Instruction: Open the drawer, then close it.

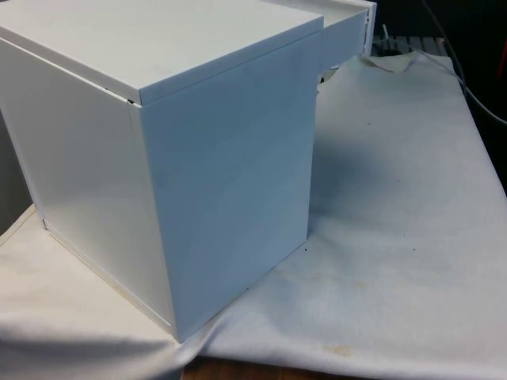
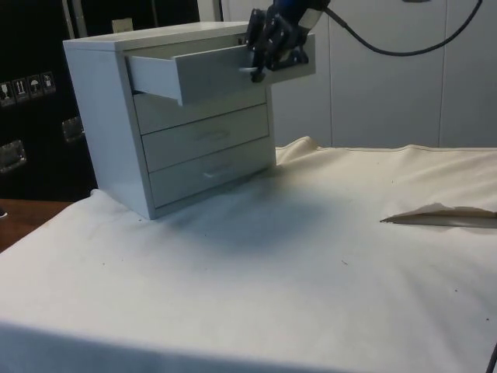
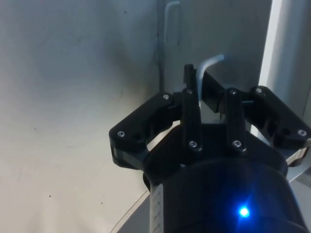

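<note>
Drawer [image 2: 198, 70], top of the chest [image 2: 116, 116], stands pulled well out, its front against the pincer [image 2: 260, 68], whose fingers are clamped on the handle [image 3: 210, 65]. Judged light, rigid and free-sliding; the thin, smooth handle is the only sound hold, gripped mid-span and moved straight.

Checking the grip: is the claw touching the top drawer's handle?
Touching. In the wrist view the claw is shut on the handle; the side view shows it at the top drawer.

Soft even light, faint cloth [image 2: 311, 256] shadows
</note>
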`<state>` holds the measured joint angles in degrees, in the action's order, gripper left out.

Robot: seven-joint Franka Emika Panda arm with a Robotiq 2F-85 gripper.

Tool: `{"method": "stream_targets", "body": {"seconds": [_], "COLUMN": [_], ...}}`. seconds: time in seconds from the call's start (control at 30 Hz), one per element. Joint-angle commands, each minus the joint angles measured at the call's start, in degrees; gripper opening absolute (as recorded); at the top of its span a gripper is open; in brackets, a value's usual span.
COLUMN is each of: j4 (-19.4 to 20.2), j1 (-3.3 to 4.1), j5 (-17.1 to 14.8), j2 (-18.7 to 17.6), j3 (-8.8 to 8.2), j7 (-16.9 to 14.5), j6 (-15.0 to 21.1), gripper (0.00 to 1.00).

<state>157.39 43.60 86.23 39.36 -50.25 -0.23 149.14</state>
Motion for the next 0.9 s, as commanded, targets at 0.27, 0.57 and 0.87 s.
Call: {"method": "stream_targets", "body": {"seconds": [0.27, 0.57, 0.87], "j4": [3.5, 4.2, 4.2], "j1": [-0.97, 0.46, 0.80], "j5": [2.3, 2.5, 2.4], "j2": [4.3, 4.6, 4.5], "j3": [0.40, 2.41, 3.78], "j7": [1.1, 2.6, 2.8], "j6": [-1.6, -3.1, -4.5], "gripper": [0.00, 0.00, 0.00]}}
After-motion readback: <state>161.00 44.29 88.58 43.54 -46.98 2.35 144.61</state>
